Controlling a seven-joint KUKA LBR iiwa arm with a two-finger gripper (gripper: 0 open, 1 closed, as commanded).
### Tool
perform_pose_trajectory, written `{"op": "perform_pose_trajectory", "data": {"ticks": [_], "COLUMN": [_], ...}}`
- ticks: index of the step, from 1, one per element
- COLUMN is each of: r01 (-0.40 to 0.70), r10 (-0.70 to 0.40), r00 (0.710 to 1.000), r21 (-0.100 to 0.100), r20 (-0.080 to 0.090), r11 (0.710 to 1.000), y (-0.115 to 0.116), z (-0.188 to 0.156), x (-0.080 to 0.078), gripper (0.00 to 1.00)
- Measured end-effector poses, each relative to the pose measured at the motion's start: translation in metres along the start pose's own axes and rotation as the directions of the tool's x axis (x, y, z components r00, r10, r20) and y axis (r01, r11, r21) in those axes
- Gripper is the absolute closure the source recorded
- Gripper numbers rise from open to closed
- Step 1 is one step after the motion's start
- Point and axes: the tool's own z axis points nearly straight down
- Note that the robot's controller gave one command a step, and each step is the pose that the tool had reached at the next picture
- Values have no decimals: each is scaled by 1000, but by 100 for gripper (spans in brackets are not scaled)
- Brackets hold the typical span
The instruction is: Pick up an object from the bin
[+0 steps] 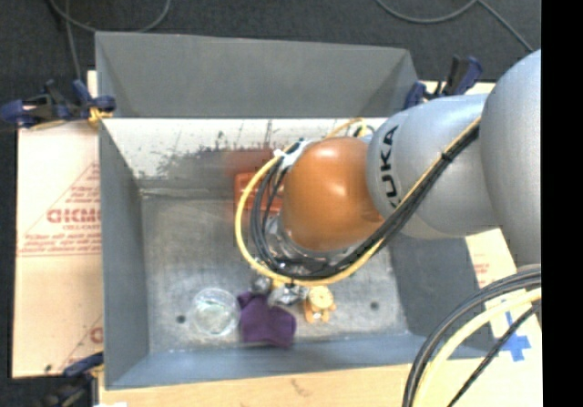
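The end effector (281, 290) hangs low near the bin's (123, 241) front wall, right by a purple soft lump (266, 324) and a small tan toy (319, 305) (open or closed, I cannot tell). A grasp here may catch both, or shove one aside.

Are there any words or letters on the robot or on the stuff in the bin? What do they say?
"KUKA": black letters running sideways along the silver-grey robot arm.
No writing can be read on the crumpled purple cloth, the clear round plastic thing or the small yellow-orange toy on the bin floor.
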Motion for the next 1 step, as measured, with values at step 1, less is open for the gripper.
{"op": "perform_pose_trajectory", "data": {"ticks": [1], "r01": [187], "r10": [-187], "r00": [982], "r21": [-3], "r20": [10], "r11": [982], "y": [34], "z": [-135], "x": [-5], "gripper": [100]}}
